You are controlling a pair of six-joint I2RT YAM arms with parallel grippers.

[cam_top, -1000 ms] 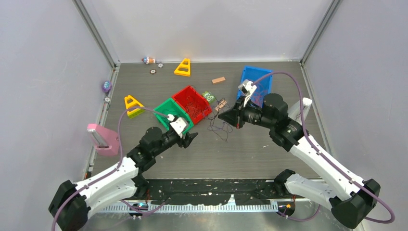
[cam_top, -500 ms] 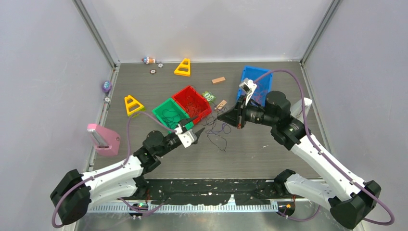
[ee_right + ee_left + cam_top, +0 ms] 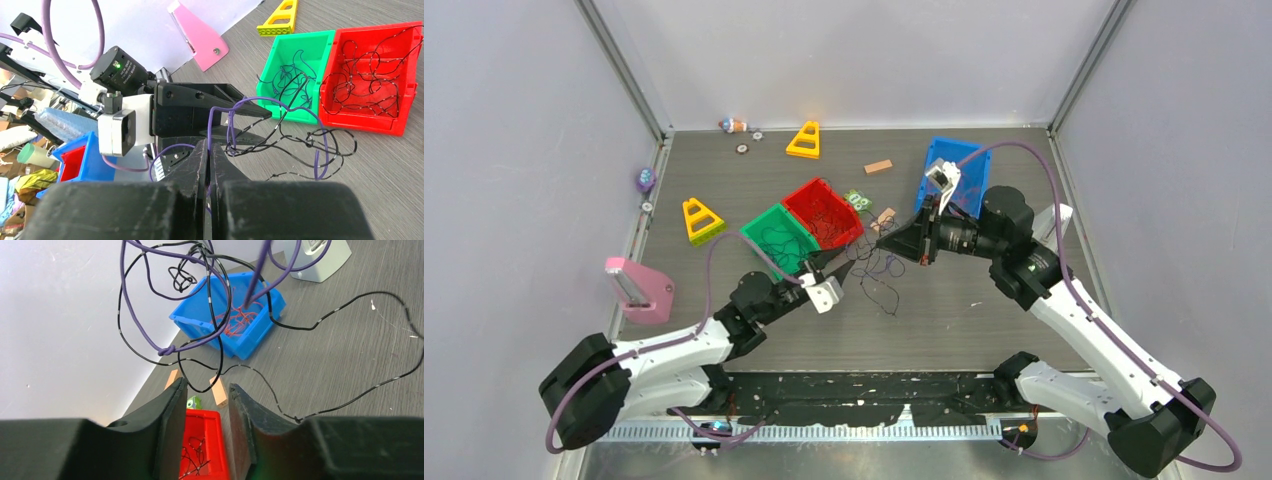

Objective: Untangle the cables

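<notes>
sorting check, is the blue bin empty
Not empty: a tangle of orange-red cables lies inside the blue bin.

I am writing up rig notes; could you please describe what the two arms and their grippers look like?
The left arm and right arm have white links and black joints, each trailed by a mauve hose. The left gripper and right gripper have tapered black fingers, behind a white camera housing.

The left arm (image 3: pixel 674 350) and right arm (image 3: pixel 1104 340) have white link shells and black joints, with a mauve hose (image 3: pixel 709 270) along each. The left gripper (image 3: pixel 205 390) and right gripper (image 3: pixel 209 147) have black tapered fingers (image 3: pixel 167 415).
</notes>
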